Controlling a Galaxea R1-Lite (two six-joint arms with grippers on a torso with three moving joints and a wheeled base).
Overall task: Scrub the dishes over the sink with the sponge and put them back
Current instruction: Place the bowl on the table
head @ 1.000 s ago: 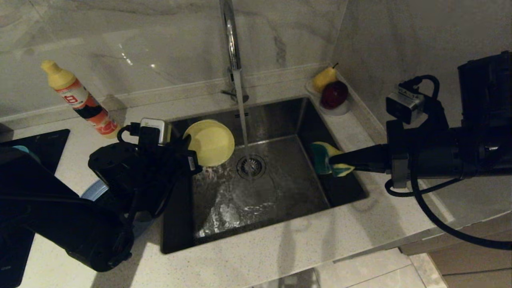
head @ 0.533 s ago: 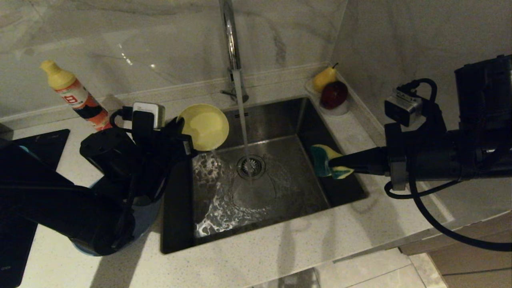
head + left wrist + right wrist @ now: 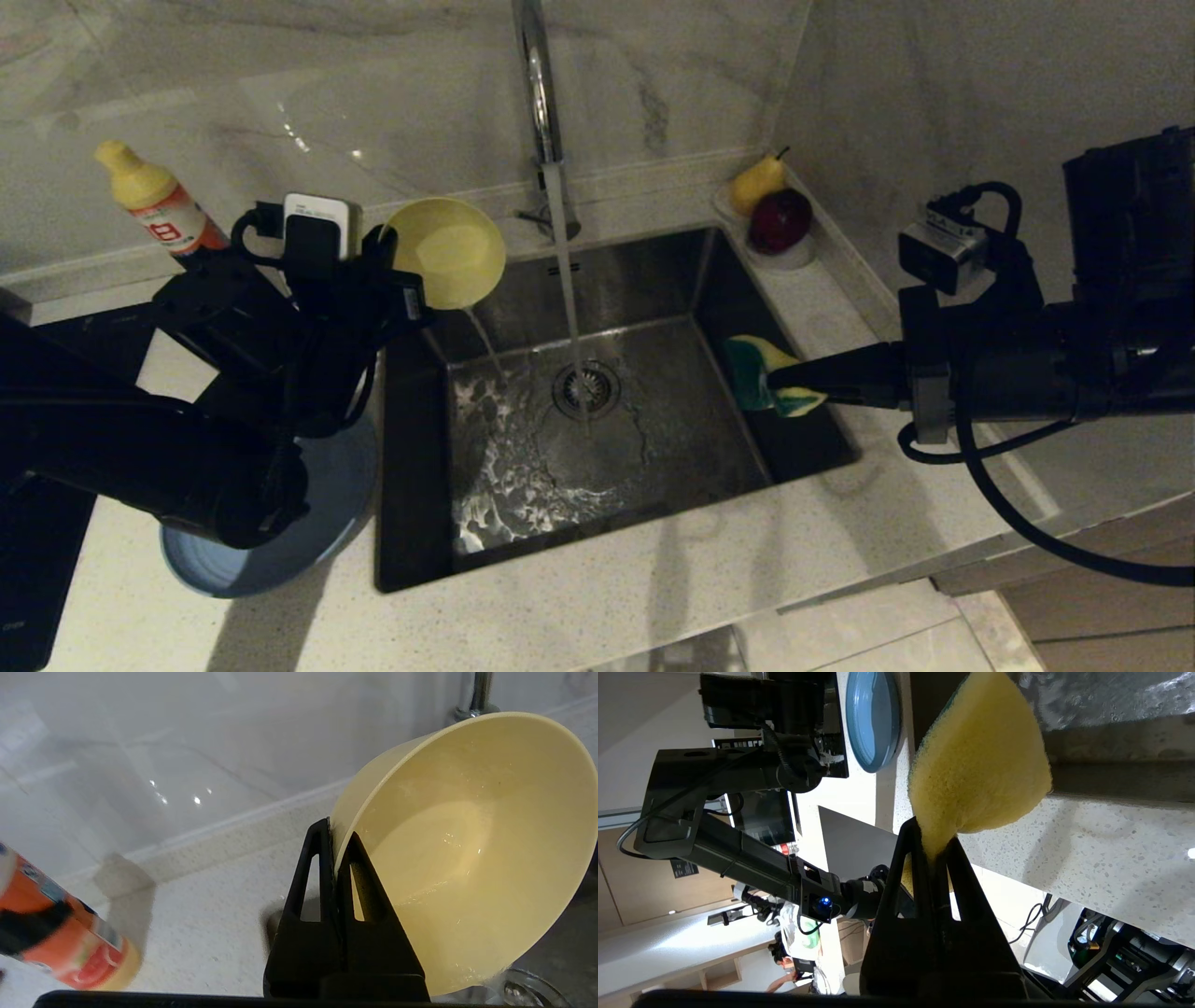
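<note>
My left gripper [image 3: 390, 261] [image 3: 337, 833] is shut on the rim of the yellow bowl [image 3: 444, 252] [image 3: 472, 844]. It holds the bowl tilted above the sink's [image 3: 597, 551] far left corner, and water trickles from the bowl into the basin. My right gripper [image 3: 777, 378] [image 3: 933, 835] hangs over the sink's right side, shut on the sponge [image 3: 761, 371] [image 3: 978, 760], yellow with a green pad. The pale blue-grey plate [image 3: 280, 541] [image 3: 873, 718] lies on the counter left of the sink, partly under my left arm. The teal bowl is out of view.
The tap [image 3: 537, 84] runs a stream onto the drain strainer [image 3: 585, 388]. A detergent bottle [image 3: 154, 207] [image 3: 56, 938] stands at the back left. A pear and a red fruit sit in a clear dish [image 3: 780, 252] at the back right. The black cooktop [image 3: 37, 551] lies at the left edge.
My left arm has lifted the yellow bowl up and to the left, from over the basin to its far left corner, and water now pours from it. The right arm has stayed still.
</note>
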